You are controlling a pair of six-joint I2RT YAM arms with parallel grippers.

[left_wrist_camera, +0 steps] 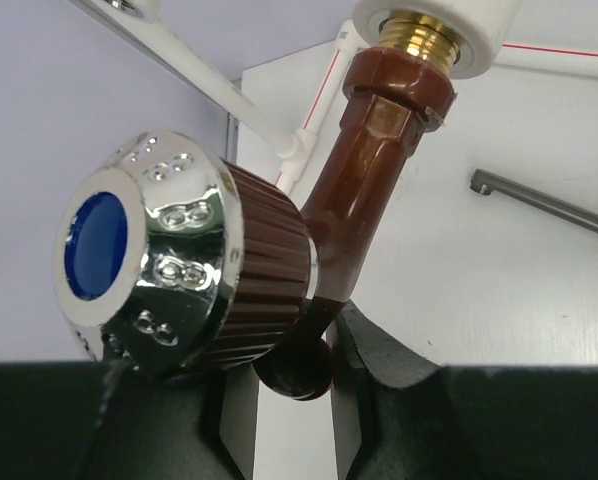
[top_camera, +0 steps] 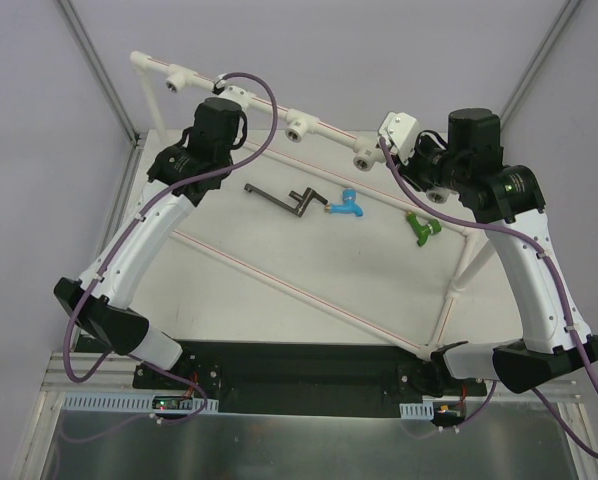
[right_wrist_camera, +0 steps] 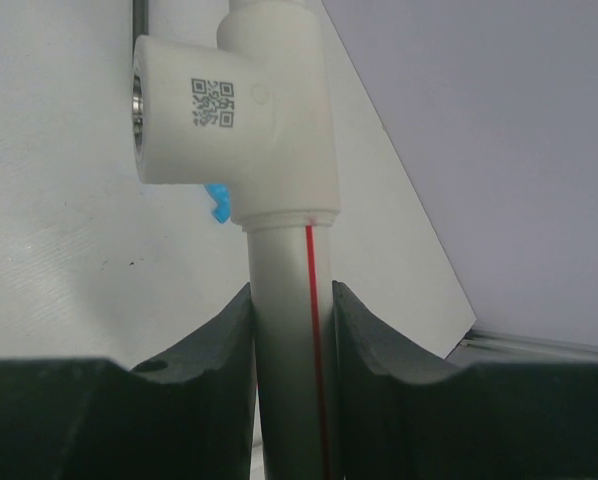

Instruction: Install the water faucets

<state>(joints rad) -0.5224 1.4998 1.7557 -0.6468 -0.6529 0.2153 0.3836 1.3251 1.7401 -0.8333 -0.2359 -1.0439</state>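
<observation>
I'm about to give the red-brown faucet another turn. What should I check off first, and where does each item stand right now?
1. Grip of the left end effector on the spout of the red-brown faucet: ok, shut on it.
2. Frame braced by the right end effector, shut on the white pipe below the tee fitting: ok.
3. Faucet fully seated in its socket: not ok, brass thread shows outside it.
4. Thread running straight, not crossed: cannot tell.
5. The blue faucet and green faucet ready on the table: ok.
</observation>
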